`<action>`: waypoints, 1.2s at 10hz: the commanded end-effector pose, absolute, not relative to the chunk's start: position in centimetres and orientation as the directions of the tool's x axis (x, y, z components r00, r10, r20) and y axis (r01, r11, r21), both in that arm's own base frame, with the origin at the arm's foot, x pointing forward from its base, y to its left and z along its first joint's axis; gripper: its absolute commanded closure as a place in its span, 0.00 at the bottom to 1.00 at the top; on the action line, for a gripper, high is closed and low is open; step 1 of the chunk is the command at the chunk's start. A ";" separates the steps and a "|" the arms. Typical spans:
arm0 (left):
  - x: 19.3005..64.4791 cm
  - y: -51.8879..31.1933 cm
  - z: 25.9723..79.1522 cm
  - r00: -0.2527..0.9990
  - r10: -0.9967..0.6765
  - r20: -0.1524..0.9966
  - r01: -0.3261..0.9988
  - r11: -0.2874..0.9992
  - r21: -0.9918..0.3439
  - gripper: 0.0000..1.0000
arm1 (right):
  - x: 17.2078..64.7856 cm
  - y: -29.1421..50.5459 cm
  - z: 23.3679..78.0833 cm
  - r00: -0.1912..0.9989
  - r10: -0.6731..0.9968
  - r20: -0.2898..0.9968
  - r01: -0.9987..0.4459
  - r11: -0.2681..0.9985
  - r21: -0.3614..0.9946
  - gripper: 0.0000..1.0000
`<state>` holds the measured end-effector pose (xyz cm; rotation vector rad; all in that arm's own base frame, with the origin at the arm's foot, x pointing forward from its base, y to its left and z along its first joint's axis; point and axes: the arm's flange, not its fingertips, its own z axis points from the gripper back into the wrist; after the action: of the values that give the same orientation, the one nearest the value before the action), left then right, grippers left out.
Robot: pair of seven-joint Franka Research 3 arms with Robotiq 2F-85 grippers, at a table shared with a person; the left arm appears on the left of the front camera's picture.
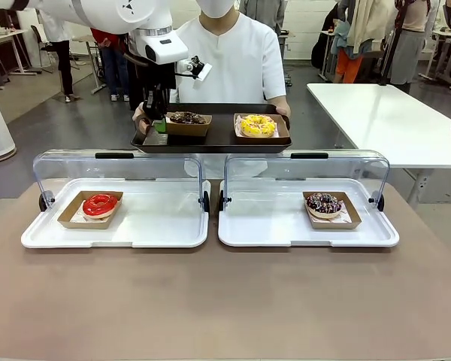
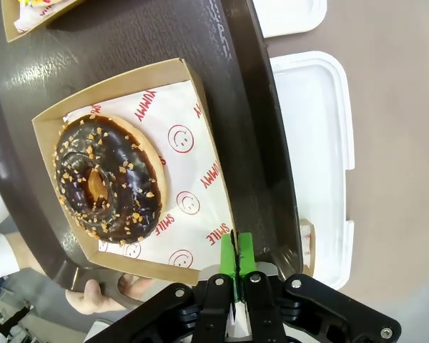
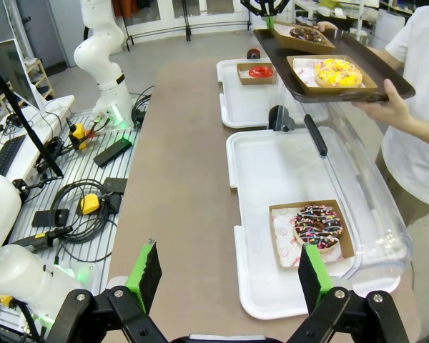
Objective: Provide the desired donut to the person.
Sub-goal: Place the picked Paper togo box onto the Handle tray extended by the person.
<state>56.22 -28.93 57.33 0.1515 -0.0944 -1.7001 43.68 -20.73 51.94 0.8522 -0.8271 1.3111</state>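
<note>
Front view: the left pincer (image 1: 159,120) sits at the chocolate donut's paper tray (image 1: 188,125) on the person's (image 1: 240,53) dark serving tray (image 1: 210,141); delivery looks nearly done.

Left wrist view: pads (image 2: 237,261) pressed together on the paper tray's rim; next, release and retreat.

Right wrist view: the right pincer (image 3: 229,270) gapes, empty, above the worktop (image 3: 179,179).

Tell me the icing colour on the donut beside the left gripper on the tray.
Dark chocolate brown with light nut crumbs on the donut, clearest in the left wrist view.

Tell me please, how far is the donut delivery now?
Done: the chocolate donut with nut crumbs in its cardboard tray sits on the dark serving tray the person holds. In hand: the left tool is shut on that cardboard tray's edge. Left: releasing and withdrawing. The right tool is open.
</note>
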 end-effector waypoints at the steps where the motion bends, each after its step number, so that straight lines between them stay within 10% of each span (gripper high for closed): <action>1: 56.6 -28.8 58.1 -0.157 -0.988 -0.017 0.978 -0.157 0.135 0.99 | 43.7 -20.7 51.9 0.081 0.455 0.887 -0.996 0.064 0.058 0.00; 2: 56.4 -28.8 58.2 -0.164 -0.986 -0.013 0.976 -0.164 0.142 0.99 | 43.7 -20.7 51.9 0.081 0.455 0.887 -0.996 0.064 0.058 0.00; 3: 56.7 -28.8 58.5 -0.174 -0.985 -0.015 0.973 -0.174 0.153 0.39 | 43.7 -20.7 51.9 0.081 0.455 0.887 -0.996 0.064 0.058 0.00; 4: 56.6 -28.7 58.5 -0.180 -0.984 -0.014 0.972 -0.180 0.154 0.39 | 43.7 -20.7 51.9 0.081 0.455 0.887 -0.996 0.064 0.058 0.00; 5: 56.2 -28.6 58.4 -0.177 -0.984 -0.013 0.972 -0.177 0.155 0.00 | 43.7 -20.7 51.9 0.081 0.455 0.887 -0.996 0.064 0.058 0.00; 6: 56.3 -28.5 58.4 -0.184 -0.983 -0.013 0.971 -0.184 0.151 0.35 | 43.7 -20.7 51.9 0.081 0.455 0.887 -0.996 0.064 0.058 0.00; 7: 56.6 -28.6 58.6 -0.188 -0.982 -0.014 0.971 -0.188 0.148 0.00 | 43.7 -20.7 51.9 0.081 0.455 0.887 -0.996 0.064 0.058 0.00; 12: 56.3 -28.4 58.8 -0.182 -0.983 -0.005 0.972 -0.181 0.148 0.00 | 43.7 -20.7 51.9 0.081 0.455 0.887 -0.996 0.064 0.058 0.00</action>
<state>56.54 -28.81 58.38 0.1468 -0.1211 -1.7363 43.68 -20.73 51.93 0.8522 -0.8271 1.3111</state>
